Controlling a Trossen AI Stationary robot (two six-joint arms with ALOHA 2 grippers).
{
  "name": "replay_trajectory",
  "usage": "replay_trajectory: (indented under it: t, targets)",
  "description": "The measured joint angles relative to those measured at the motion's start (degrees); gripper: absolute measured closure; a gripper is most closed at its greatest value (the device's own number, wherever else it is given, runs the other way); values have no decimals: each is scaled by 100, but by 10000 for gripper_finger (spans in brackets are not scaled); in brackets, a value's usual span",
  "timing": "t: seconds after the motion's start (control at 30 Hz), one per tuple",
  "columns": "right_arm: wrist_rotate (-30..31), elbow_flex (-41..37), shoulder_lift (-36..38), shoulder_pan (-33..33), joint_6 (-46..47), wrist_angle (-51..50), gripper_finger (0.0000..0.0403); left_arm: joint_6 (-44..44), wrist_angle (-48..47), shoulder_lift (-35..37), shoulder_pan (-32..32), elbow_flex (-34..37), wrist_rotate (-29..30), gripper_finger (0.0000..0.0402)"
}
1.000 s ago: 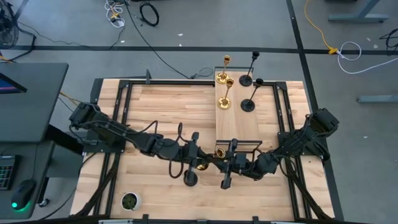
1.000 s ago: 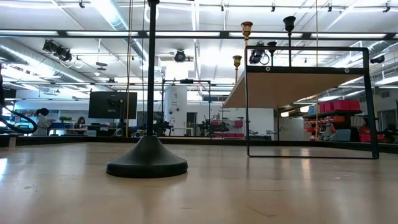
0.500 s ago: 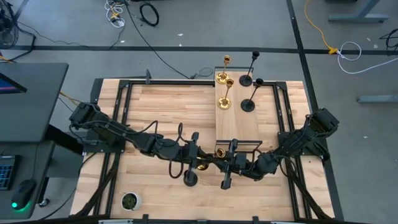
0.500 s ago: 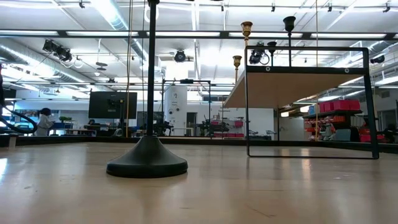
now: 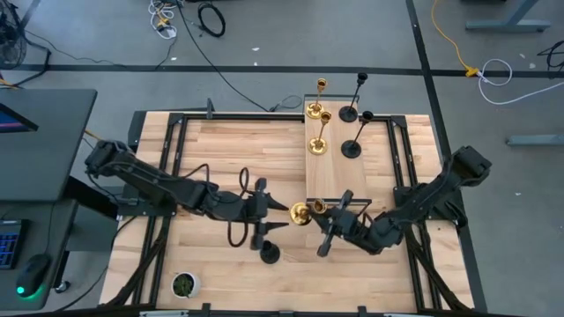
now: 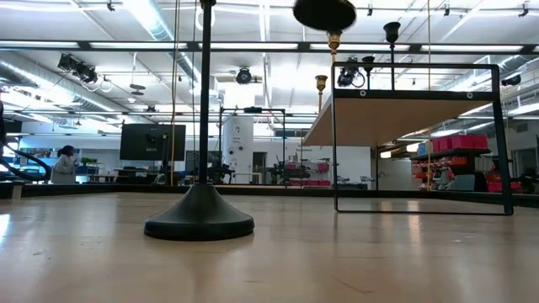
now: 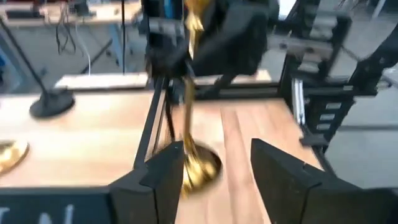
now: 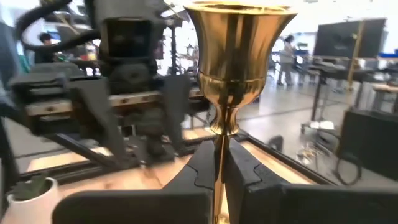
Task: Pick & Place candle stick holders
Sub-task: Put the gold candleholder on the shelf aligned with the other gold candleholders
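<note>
Your left gripper point(image 5: 284, 205) stood open, facing your right gripper point(image 5: 322, 211), whose fingers were pinched together just opposite.

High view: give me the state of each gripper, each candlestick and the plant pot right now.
Shiny gold candlestick: off the table, held by its stem.
Right gripper: shut on it.
Left gripper: open, empty.
Matte black candlestick on table: upright, free.
Four candlesticks on wooden shelf: upright.
Small round plant pot: upright, untouched.
</note>
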State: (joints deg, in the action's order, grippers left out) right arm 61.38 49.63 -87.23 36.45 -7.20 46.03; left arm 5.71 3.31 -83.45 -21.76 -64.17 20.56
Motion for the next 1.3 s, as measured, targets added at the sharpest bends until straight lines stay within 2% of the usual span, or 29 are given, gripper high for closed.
replay_trajectory:
  t: [0.3,0.47,0.57,0.9,1.07,1.3]
  targets:
    - [116,-2,812,-252,517,-1499,399,419,-995,80,-151,0,6,203]
    - [47,-2,1133,-641,1415,-2820,399,528,-1086,80,-187,0,13,206]
    - [-198,-4,1244,-958,1975,-3504,399,530,-1088,77,-192,0,15,206]
    - [-646,-4,1315,-1650,2469,-4246,399,536,-1095,65,-192,0,17,207]
    - [-362,-4,1314,-1641,2820,-4739,399,534,-1190,51,-194,0,17,207]
    - [-339,-82,1315,-1633,3094,-4921,399,528,-1245,49,-194,0,19,207]
